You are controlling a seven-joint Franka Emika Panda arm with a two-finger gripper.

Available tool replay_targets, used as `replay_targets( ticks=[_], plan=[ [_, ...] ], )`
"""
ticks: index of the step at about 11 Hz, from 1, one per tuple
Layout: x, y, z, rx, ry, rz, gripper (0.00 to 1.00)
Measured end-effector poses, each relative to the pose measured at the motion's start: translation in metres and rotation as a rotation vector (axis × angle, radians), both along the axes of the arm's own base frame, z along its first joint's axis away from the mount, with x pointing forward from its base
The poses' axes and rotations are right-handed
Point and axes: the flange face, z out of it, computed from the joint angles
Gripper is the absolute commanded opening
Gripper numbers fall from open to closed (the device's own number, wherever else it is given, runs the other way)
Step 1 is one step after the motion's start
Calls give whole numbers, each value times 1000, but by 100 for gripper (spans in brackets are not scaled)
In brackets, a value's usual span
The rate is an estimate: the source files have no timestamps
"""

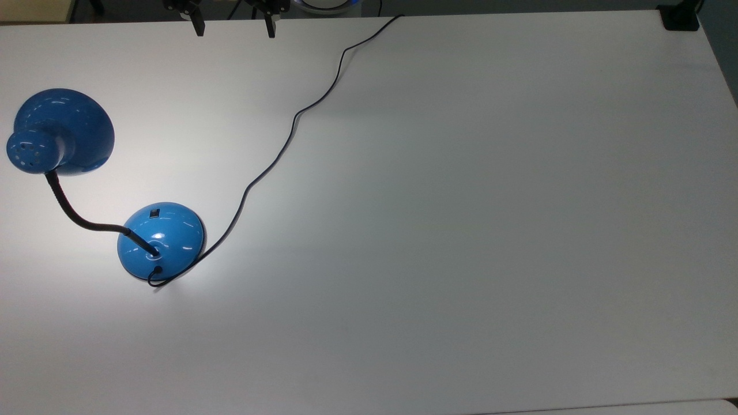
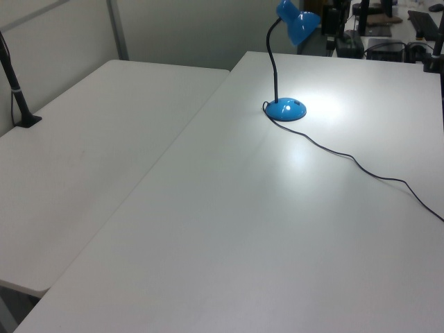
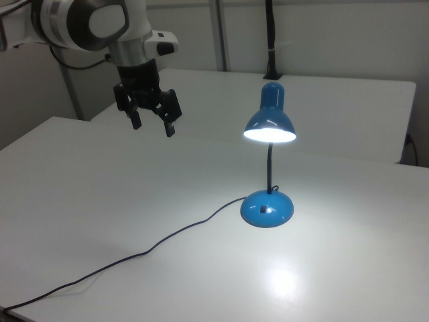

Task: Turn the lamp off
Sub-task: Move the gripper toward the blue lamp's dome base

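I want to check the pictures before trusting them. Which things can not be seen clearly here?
- Cord: its far end is cut off by the top view's upper edge, so no plug.
- Switch on the lamp base: too small to read its position.
- Gripper: the top view's upper edge cuts off its body.

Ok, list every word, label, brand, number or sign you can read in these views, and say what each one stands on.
None: no readable text in any of the views.
The lamp: plain glossy blue; no lettering can be made out on its base or on the small black switch.
The gripper: dark, with no legible marking.
The table: bare white surface, no writing.
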Motion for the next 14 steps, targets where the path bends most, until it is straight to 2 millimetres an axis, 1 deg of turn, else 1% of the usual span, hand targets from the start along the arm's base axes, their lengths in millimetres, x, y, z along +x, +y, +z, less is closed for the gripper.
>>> replay_targets(
  ticks=[5,6,8,9,11,12,13,14],
  plan=[
    [0,0,0,0,0,8,100],
    [0,0,0,-2,1,34,100],
    [-3,-5,-2,-4,24,150,100],
    [-6,-10,-5,-3,48,226,100],
    [-12,-32,-10,-33,84,356,100],
    [-13,-44,-18,-45,107,378,89],
    [-14,-57,-30,-51,124,377,66],
    [-13,-73,-45,-59,116,368,36]
  ],
)
